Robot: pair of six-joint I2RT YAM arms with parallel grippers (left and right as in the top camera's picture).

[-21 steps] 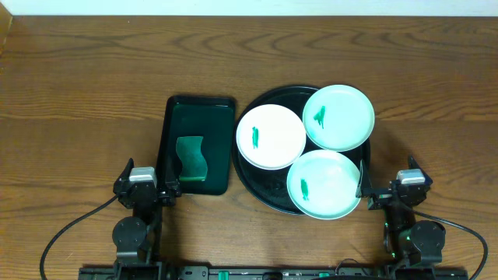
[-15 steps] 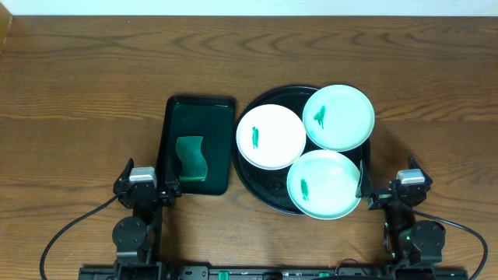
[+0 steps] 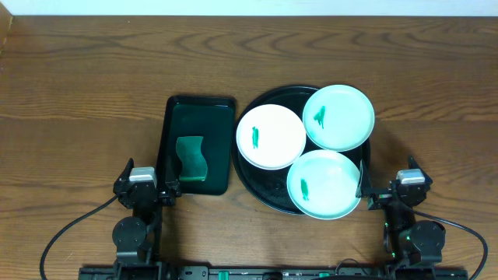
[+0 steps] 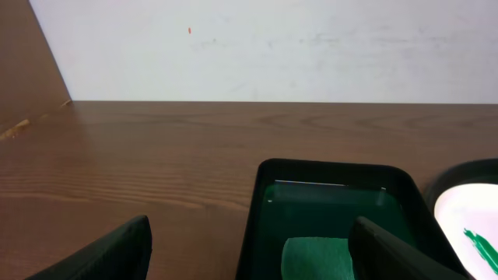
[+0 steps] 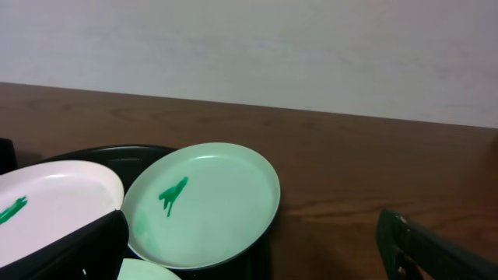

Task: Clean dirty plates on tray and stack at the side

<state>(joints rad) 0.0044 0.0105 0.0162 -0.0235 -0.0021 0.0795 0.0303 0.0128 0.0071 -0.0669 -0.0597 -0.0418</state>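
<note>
Three dirty plates [image 3: 324, 183] left of right gripper [image 3: 391, 190]

- Place: a robot test bench, by all I can see.
- Wooden table [image 3: 78, 78]: brown grain, the landmark here.
- Plain white wall [image 4: 272, 47]: just behind the table's far edge.
- My left arm base [image 3: 132, 233] and right arm base [image 3: 420, 243]: at the table's near edge, on a black mounting rail [image 3: 233, 274], cables [image 3: 58, 237] looping off.
- Staged props mid-table: round black tray [image 3: 264, 187], plates [image 3: 276, 128] with small green smears.
</note>
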